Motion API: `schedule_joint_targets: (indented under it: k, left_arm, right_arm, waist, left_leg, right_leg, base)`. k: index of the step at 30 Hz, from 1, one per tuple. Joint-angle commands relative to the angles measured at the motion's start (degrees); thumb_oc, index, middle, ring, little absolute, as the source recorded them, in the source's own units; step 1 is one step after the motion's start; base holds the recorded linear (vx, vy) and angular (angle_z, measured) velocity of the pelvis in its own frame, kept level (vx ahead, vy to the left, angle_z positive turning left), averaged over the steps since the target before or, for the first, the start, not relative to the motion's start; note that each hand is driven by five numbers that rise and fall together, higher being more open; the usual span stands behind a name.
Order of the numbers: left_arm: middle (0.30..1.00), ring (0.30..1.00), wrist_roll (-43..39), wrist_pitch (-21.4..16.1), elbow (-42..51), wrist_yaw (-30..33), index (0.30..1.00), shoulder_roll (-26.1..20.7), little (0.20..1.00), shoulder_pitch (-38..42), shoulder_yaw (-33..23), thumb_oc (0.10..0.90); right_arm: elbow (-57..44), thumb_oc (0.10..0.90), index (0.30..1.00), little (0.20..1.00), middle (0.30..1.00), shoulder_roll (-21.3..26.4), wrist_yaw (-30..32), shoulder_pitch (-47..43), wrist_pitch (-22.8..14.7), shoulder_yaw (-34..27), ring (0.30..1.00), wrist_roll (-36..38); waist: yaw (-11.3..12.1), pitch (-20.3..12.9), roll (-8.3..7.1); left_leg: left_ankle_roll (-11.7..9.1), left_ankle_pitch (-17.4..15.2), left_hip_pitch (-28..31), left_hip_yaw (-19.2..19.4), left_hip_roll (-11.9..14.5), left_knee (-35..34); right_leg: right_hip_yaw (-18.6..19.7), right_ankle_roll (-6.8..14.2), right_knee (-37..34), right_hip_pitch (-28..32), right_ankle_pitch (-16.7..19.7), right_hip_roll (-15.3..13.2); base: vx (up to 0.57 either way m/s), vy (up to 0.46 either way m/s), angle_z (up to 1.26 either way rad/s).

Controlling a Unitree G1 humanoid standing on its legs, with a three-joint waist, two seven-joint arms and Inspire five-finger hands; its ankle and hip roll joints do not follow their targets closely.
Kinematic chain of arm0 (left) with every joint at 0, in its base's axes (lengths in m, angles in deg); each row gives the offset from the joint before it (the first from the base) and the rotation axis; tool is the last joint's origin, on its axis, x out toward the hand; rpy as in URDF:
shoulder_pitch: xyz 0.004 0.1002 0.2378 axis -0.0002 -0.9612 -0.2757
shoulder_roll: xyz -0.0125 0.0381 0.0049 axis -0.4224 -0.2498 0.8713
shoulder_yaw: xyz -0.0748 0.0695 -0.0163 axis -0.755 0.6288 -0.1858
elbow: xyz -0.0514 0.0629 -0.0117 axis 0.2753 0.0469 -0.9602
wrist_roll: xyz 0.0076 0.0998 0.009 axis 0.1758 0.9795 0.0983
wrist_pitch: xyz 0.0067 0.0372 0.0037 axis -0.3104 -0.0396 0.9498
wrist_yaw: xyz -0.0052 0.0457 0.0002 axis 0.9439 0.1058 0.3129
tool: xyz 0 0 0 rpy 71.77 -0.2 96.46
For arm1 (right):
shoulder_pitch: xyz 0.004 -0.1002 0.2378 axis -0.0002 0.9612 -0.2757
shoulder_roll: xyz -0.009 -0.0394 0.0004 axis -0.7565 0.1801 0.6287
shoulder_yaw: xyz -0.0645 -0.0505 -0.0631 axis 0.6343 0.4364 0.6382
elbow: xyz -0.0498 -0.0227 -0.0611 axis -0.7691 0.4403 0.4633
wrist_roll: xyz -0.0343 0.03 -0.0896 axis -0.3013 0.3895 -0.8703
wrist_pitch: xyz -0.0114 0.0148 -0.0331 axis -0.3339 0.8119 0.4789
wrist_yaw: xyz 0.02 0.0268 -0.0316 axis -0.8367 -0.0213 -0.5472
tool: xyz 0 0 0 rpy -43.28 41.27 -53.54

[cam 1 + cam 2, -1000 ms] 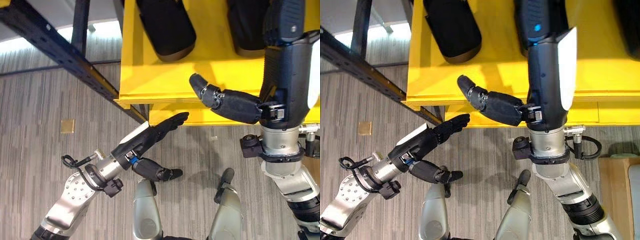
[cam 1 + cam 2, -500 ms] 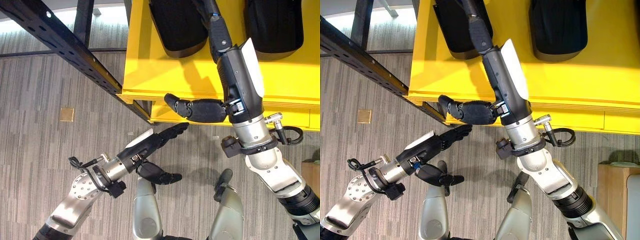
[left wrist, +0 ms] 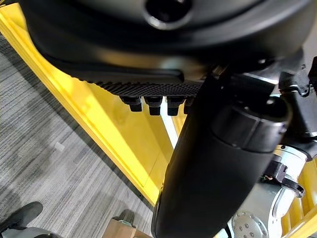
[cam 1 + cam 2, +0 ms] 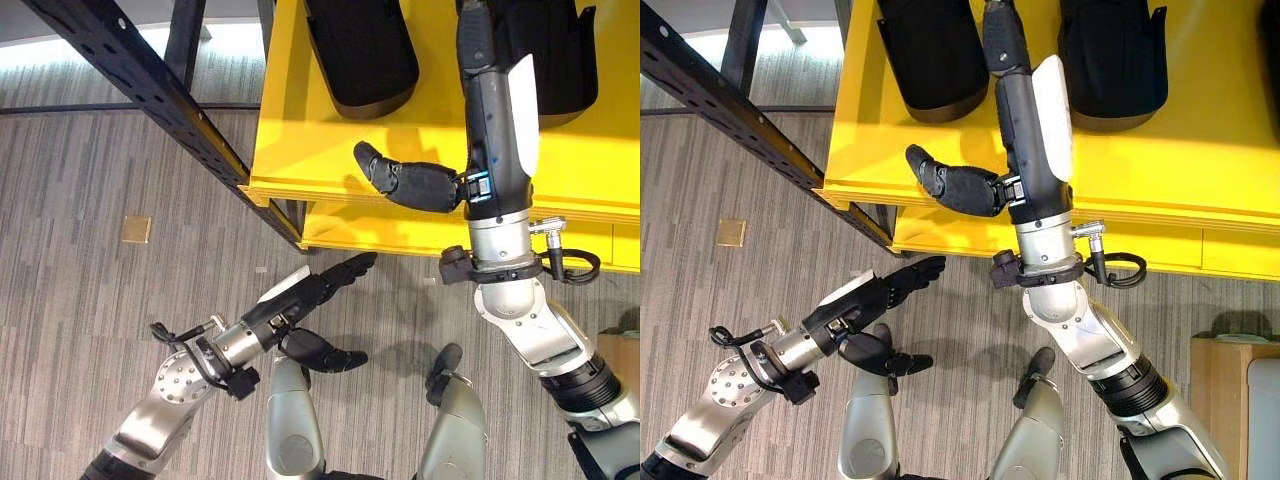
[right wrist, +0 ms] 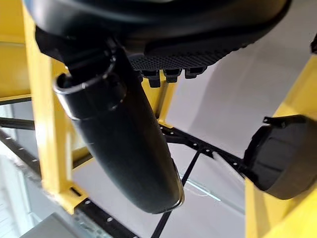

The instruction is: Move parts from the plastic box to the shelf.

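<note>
Two black moulded parts (image 4: 360, 50) (image 4: 555, 50) lie side by side on the yellow shelf (image 4: 300, 150). My right hand (image 4: 500, 120) reaches over the shelf between them. Its fingers are straight, its thumb (image 4: 400, 182) juts out to the left, and it holds nothing. In the right wrist view one black part (image 5: 277, 158) shows past the straight fingertips (image 5: 168, 74). My left hand (image 4: 310, 290) hangs open over the floor just in front of the shelf's lower edge, empty, with its thumb (image 4: 325, 352) spread below.
A dark perforated rack beam (image 4: 150, 90) runs diagonally from the upper left to the shelf's corner. A small tan square (image 4: 135, 228) lies on the grey plank floor. A wooden box corner (image 4: 622, 350) shows at the right edge.
My right hand has swung from a slanted pose to pointing straight between the two black parts, with its thumb lower over the shelf. The left hand has hardly moved. The camera has shifted slightly.
</note>
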Motion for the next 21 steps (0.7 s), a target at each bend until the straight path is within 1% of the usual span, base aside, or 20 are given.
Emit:
schedule_joint_targets:
  k: [1,2,4,6,10,13,16,17,18,21]
  left_arm:
    - [1.0,1.0,-1.5,-4.59,7.36,0.23,1.0,0.92,1.0,1.79,-0.91,0.9]
    - [1.0,1.0,-1.52,-4.55,7.32,0.2,1.0,0.95,1.0,1.84,-0.93,0.9]
    - [1.0,1.0,-1.6,-4.46,7.27,0.2,1.0,1.06,1.0,1.79,-1.13,0.9]
    - [1.0,1.0,-2.08,-4.38,7.34,-0.15,1.0,1.08,1.0,1.8,-1.24,0.9]
    - [1.0,1.0,-2.66,-4.2,7.45,-0.92,1.0,0.93,1.0,1.81,-1.5,0.9]
    - [1.0,1.0,-2.84,-3.62,7.25,-1.2,1.0,1.19,1.0,2.19,-1.49,0.9]
    - [1.0,1.0,-2.9,-3.73,7.14,-1.27,1.0,1.06,1.0,2.22,-1.44,0.9]
    - [1.0,1.0,-3.33,-3.88,7.04,-1.79,1.0,0.85,1.0,2.17,-1.66,0.9]
    - [1.0,1.0,-3.33,-3.91,7.0,-1.81,1.0,0.87,1.0,2.2,-1.63,0.9]
    - [1.0,1.0,-2.73,-3.52,6.96,-1.86,1.0,0.92,1.0,2.53,-1.39,0.9]
  right_arm:
    - [-3.53,0.9,1.0,1.0,1.0,-2.51,2.04,-8.36,-4.1,-6.77,1.0,-0.75]
    - [-3.47,0.9,1.0,1.0,1.0,-2.62,1.9,-8.4,-3.86,-6.77,1.0,-0.68]
    - [-3.33,0.9,1.0,1.0,1.0,-3.07,1.3,-8.76,-1.84,-6.78,1.0,-0.71]
    - [-3.29,0.9,1.0,1.0,1.0,-3.27,1.93,-9.04,-0.63,-6.64,1.0,-0.8]
    - [-1.91,0.9,1.0,1.0,1.0,-3.27,3.1,-9.66,-0.11,-6.81,1.0,-0.61]
    - [-0.96,0.9,1.0,1.0,1.0,-3.82,2.73,-10.23,1.84,-7.07,1.0,-0.08]
    - [-0.19,0.9,1.0,1.0,1.0,-3.85,3.29,-10.45,2.36,-6.9,1.0,-0.06]
    - [0.95,0.9,1.0,1.0,1.0,-3.81,3.56,-10.76,1.76,-6.91,1.0,-1.87]
    - [1.06,0.9,1.0,1.0,1.0,-3.84,3.5,-10.85,1.84,-6.87,1.0,-1.94]
    - [1.97,0.9,1.0,1.0,1.0,-3.95,3.21,-11.5,3.07,-6.56,1.0,-1.21]
  waist:
    - [0.25,-0.77,-0.29]
    - [0.27,-0.77,-0.24]
    - [0.36,-0.77,0.01]
    - [0.4,-0.77,0.09]
    - [0.59,-0.77,0.2]
    - [0.75,-0.77,0.13]
    - [0.89,-0.77,0.15]
    - [1.06,-0.77,0.11]
    - [1.1,-0.77,0.11]
    - [1.34,-0.77,0.15]
  left_leg:
    - [3.37,2.71,-0.34,2.73,-1.89,-2.55]
    - [3.4,2.68,-0.32,2.73,-1.91,-2.5]
    - [3.56,2.61,-0.09,2.8,-2.05,-2.44]
    - [3.57,2.63,-0.01,2.85,-2.06,-2.5]
    - [3.68,2.65,-0.06,2.86,-2.14,-2.46]
    - [3.72,2.73,-0.1,2.86,-2.1,-2.58]
    - [3.75,2.75,-0.03,2.87,-2.15,-2.67]
    - [3.83,2.79,-0.05,2.88,-2.21,-2.75]
    - [3.83,2.81,-0.07,2.9,-2.21,-2.77]
    - [3.88,2.81,-0.26,2.66,-2.39,-2.7]
  right_leg:
    - [-0.02,-3.31,5.63,5.17,-10.12,2.77]
    - [-0.01,-3.34,5.67,5.19,-10.13,2.76]
    - [-0.03,-3.45,5.8,5.36,-10.21,2.64]
    - [-0.03,-3.45,5.82,5.37,-10.23,2.59]
    - [-0.15,-3.49,5.77,5.42,-10.2,2.49]
    - [-0.32,-3.57,5.88,5.4,-10.26,2.5]
    - [-0.46,-3.55,5.71,5.53,-10.2,2.45]
    - [-0.57,-3.53,5.82,5.5,-10.22,2.42]
    - [-0.61,-3.55,5.87,5.49,-10.24,2.41]
    - [-0.81,-3.59,5.53,5.65,-10.13,2.33]
  base:
    - [0.0,0.0,0.0]
    - [0.0,0.0,0.0]
    - [0.02,0.008,0.01]
    - [0.0,0.0,0.0]
    - [0.0,0.0,0.0]
    - [0.0,0.0,0.0]
    - [0.0,0.0,0.0]
    - [0.0,0.0,0.0]
    - [0.0,0.0,0.0]
    - [0.0,0.0,0.0]
